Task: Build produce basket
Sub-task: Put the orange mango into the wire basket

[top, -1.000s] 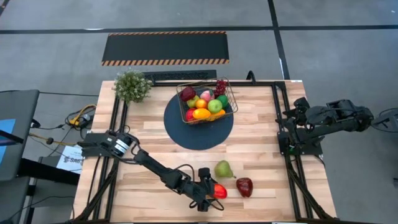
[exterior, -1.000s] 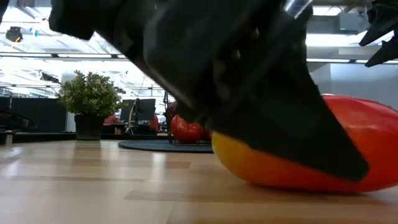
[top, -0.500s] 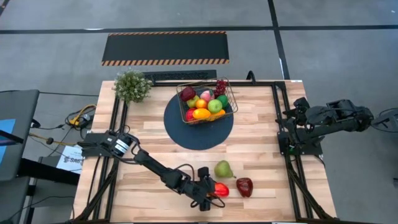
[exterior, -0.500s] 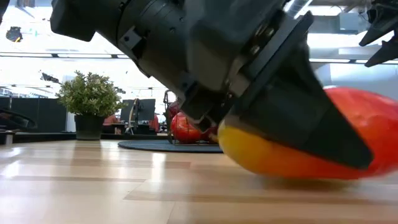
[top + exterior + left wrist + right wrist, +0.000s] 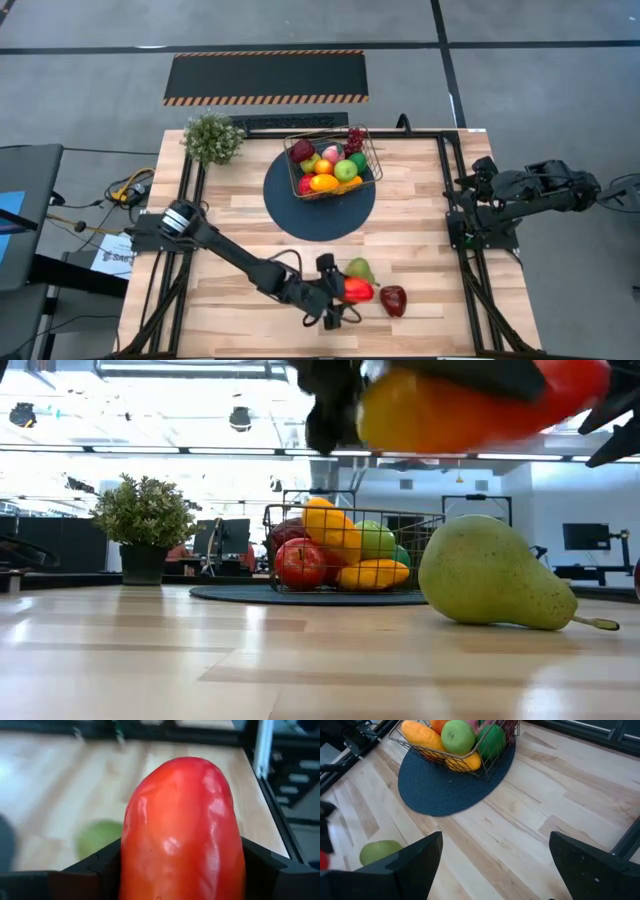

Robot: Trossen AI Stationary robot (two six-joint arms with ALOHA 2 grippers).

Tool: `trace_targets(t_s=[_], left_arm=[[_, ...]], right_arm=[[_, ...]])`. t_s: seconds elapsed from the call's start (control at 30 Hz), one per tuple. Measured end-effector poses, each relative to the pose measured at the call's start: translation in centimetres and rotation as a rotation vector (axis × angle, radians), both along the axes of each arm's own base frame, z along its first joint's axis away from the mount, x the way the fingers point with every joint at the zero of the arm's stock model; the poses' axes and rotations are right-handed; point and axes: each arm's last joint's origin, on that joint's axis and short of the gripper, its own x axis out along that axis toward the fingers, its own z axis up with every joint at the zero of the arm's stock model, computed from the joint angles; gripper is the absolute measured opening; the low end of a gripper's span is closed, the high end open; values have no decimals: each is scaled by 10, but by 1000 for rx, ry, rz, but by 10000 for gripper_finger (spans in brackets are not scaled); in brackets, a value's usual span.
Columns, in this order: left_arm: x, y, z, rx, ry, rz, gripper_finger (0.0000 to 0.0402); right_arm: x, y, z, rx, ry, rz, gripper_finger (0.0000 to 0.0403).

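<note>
Pale wooden planks make up the tabletop (image 5: 420, 240) you are working over, with grey floor around it. Take the basket (image 5: 330, 165) as your landmark: it sits on a dark blue round mat (image 5: 300, 215) near the far edge, already filled with produce, among it a green apple (image 5: 345, 170), an orange-yellow fruit (image 5: 323, 183) and purple grapes (image 5: 354, 138). A potted plant (image 5: 212, 138) stands well to the basket's left, at the far corner.

Your left hand (image 5: 345, 292) is on the near side of the basket, well apart from it, and is clenched on a red-and-yellow mango (image 5: 357, 290). From table height, the mango (image 5: 480, 405) hangs clear of the wood, above a green pear (image 5: 495, 575) that lies on its side. From above, that pear (image 5: 361, 269) lies just beyond the held mango, towards the basket. A dark red apple (image 5: 393, 300) rests on the planks just to the right of the mango.

Your right hand (image 5: 492, 865) waits over the tabletop's right edge, far from the basket, its fingers spread wide and grasping nothing.
</note>
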Motion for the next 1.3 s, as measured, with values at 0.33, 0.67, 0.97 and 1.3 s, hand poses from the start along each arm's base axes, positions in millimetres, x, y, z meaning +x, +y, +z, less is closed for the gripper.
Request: trace_targets(t_s=[0.33, 0.67, 0.97, 1.3], left_arm=[[-8, 61, 71, 112, -47, 150, 266], [-8, 151, 105, 278, -17, 304, 267], [-5, 243, 100, 290, 60, 366, 268], [-23, 332, 98, 280, 104, 365, 268]], right_arm=[[0, 0, 0, -4, 2, 4, 385], [0, 0, 0, -6, 1, 1, 385], [0, 0, 0, -7, 1, 2, 385], [0, 0, 0, -25, 10, 18, 385]])
